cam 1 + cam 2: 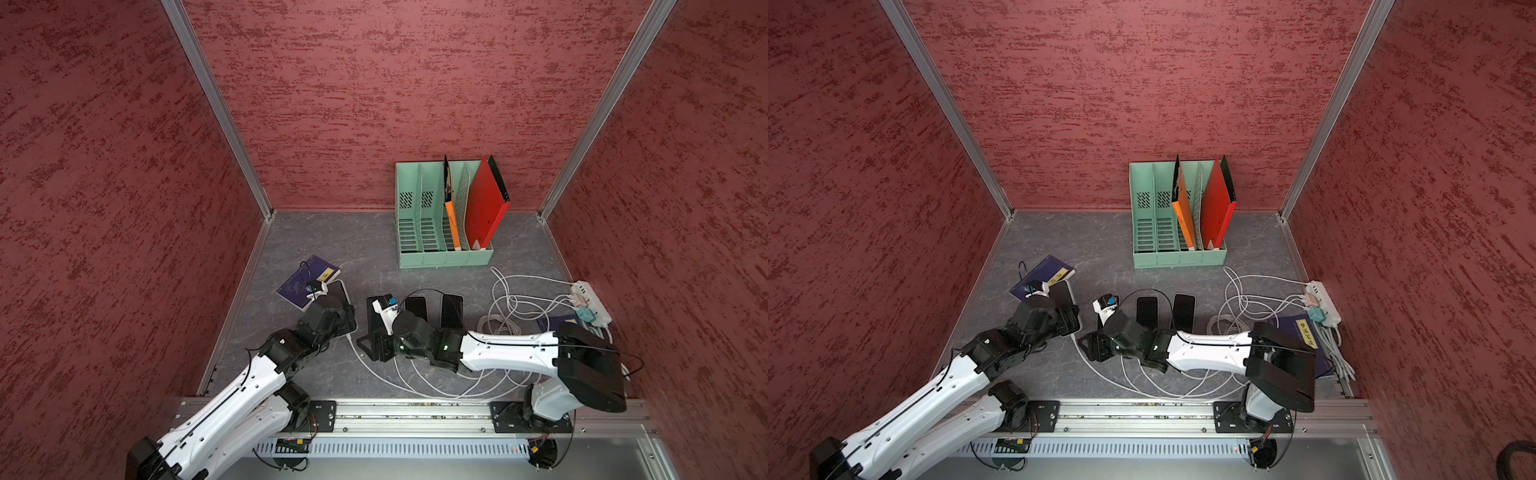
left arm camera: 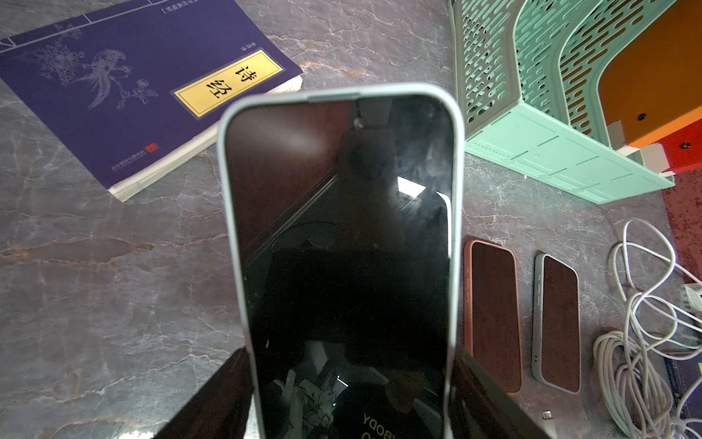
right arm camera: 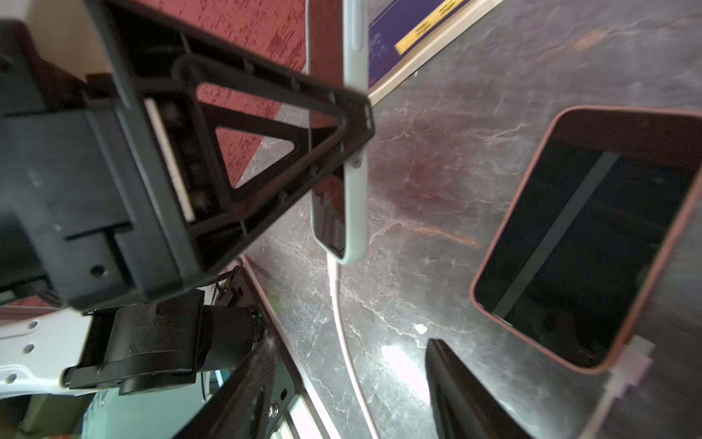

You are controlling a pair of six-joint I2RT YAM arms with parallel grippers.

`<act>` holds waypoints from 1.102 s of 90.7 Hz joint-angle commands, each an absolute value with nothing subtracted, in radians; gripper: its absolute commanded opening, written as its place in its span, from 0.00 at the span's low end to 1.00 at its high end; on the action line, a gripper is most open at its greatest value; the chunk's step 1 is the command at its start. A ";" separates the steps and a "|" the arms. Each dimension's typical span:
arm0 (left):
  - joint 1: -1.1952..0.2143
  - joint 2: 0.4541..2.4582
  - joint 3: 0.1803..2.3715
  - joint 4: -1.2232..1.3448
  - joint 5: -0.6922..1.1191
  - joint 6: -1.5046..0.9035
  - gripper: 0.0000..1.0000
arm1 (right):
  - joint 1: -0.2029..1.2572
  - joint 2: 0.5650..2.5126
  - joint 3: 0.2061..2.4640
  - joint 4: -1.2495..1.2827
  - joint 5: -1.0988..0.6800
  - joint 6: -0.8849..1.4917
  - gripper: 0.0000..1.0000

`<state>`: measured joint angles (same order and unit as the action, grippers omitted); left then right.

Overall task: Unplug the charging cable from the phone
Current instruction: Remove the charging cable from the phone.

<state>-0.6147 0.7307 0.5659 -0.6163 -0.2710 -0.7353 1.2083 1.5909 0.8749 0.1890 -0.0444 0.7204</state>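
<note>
Your left gripper (image 2: 347, 365) pinches the pale-cased phone (image 2: 342, 228) by its long edges, near the purple book (image 2: 125, 95), with the plug seated. Your right gripper (image 3: 349, 342) is spread astride the white cable (image 3: 334, 281). The next move, I'd judge, is to close near the plug and pull straight out.

White arm shells (image 1: 507, 351), black joints (image 1: 411, 328) and housings (image 1: 590, 365), thin black cables (image 1: 422, 290)

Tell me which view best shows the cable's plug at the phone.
Right wrist view: the charging cable plainly enters the phone. Both top views show that joint tiny, partly covered; left wrist view crops it.
</note>
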 commanded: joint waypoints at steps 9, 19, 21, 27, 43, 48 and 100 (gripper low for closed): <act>-0.629 0.678 0.565 -0.535 -0.311 -0.733 0.00 | 1.219 1.632 0.936 0.207 -0.150 0.669 0.65; -0.638 0.657 0.562 -0.525 -0.324 -0.733 0.00 | 1.218 1.663 0.966 0.163 -0.153 0.651 0.61; -0.639 0.654 0.562 -0.525 -0.327 -0.734 0.00 | 1.219 1.666 0.969 0.154 -0.151 0.651 0.60; -0.641 0.645 0.562 -0.525 -0.332 -0.737 0.00 | 1.219 1.672 0.972 0.149 -0.150 0.649 0.59; -0.643 0.632 0.560 -0.525 -0.341 -0.740 0.00 | 1.219 1.694 0.985 0.130 -0.153 0.646 0.55; -0.644 0.627 0.557 -0.519 -0.340 -0.738 0.00 | 1.219 1.696 0.988 0.124 -0.150 0.645 0.52; -0.646 0.627 0.566 -0.517 -0.341 -0.734 0.00 | 1.220 1.711 1.026 0.073 -0.139 0.626 0.35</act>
